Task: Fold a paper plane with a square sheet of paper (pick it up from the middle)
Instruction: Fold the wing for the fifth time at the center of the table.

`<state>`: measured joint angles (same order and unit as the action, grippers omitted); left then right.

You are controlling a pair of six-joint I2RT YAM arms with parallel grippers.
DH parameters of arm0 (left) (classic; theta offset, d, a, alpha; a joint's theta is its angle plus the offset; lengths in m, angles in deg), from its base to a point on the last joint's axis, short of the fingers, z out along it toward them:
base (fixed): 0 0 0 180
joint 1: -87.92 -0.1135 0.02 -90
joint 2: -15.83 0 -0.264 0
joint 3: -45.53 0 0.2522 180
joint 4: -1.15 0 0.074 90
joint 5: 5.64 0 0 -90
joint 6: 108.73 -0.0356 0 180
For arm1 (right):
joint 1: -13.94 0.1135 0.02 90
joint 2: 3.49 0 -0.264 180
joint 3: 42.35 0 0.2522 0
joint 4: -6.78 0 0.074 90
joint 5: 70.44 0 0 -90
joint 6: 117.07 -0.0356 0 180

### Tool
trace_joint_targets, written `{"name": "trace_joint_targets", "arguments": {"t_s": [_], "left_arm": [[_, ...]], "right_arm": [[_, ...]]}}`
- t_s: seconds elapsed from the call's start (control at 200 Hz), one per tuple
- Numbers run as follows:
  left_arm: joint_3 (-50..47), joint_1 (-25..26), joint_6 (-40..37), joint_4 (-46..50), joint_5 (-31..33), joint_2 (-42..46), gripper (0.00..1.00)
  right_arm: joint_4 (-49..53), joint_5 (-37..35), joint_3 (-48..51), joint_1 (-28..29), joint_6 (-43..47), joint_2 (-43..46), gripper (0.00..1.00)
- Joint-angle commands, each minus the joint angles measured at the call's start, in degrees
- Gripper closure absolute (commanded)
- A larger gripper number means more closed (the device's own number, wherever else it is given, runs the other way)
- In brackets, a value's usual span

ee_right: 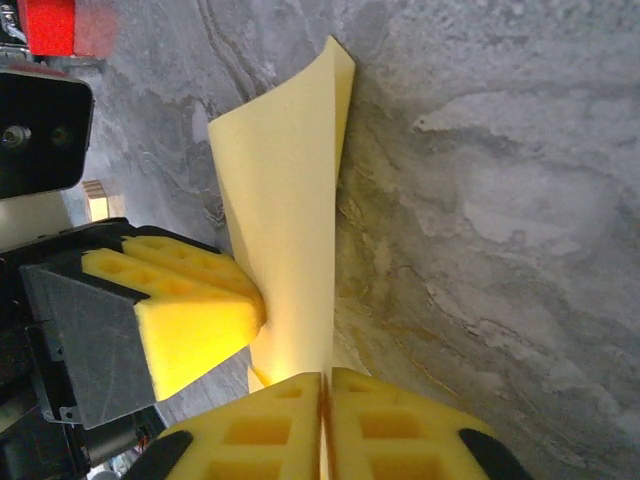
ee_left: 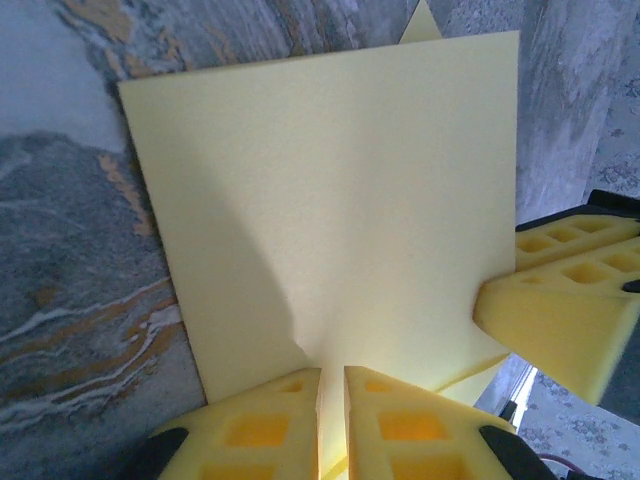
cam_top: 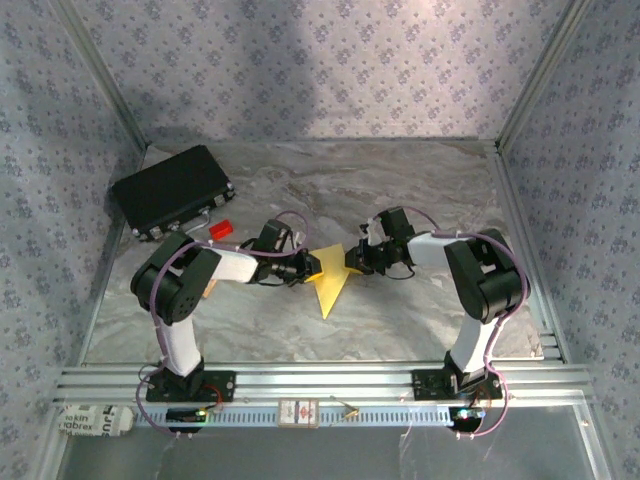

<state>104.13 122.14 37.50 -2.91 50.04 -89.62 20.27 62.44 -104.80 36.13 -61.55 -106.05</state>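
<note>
Where the two arms meet over the middle of the tabletop [cam_top: 430, 190], the top external view shows the square sheet of paper [cam_top: 328, 292], partly folded to a point. The left end effector [cam_top: 309, 266] is on its left edge and the right end effector [cam_top: 356, 258] on its right. The long axis runs from the end effectors toward the arm bases, tip nearest the bases. Neither arm is nearer. The black case [cam_top: 170, 190] and red block [cam_top: 221, 229] lie close together, far left.

Left wrist: own jaws almost pressed together, resting over the sheet's face. The sheet spreads straight ahead. A pad [ee_left: 560, 320] of the right end effector touches the adjoining edge.

Right wrist: jaws pressed together, pinching the sheet, which stands edge-on ahead. A pad [ee_right: 190, 310] of the left end effector touches its face. Cannot tell whether the tip rests on the tabletop. Judgement: the next crease depends on this two-sided contact.
</note>
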Motion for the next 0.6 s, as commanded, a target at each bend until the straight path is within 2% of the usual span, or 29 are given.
{"name": "trace_joint_targets", "arguments": {"t_s": [0.0, 0.145, 0.285, 0.5, 0.595], "left_arm": [[-0.2, -0.2, 0.3, 5.1, 0.9, -0.3, 0.85], [1.5, -0.3, 0.8, 5.5, 0.8, 2.3, 0.79], [2.8, -0.4, 1.8, 5.8, 1.1, 4.9, 0.75], [2.9, -0.2, 2.7, 6.8, 1.6, 6.7, 0.76], [2.2, 0.2, 3.4, 7.0, 3.2, 6.6, 0.78]], "right_arm": [[0.6, -0.3, 0.9, -0.1, -2.2, 1.0, 0.93], [-6.8, -3.3, 5.6, 0.6, -12.0, 4.1, 0.98], [-9.3, -9.2, 7.9, 2.8, -19.2, 6.7, 0.99], [-18.5, -16.8, 13.6, 5.4, -32.1, 9.2, 0.99], [-20.1, -19.0, 14.7, 6.6, -34.8, 9.6, 0.99]]}}
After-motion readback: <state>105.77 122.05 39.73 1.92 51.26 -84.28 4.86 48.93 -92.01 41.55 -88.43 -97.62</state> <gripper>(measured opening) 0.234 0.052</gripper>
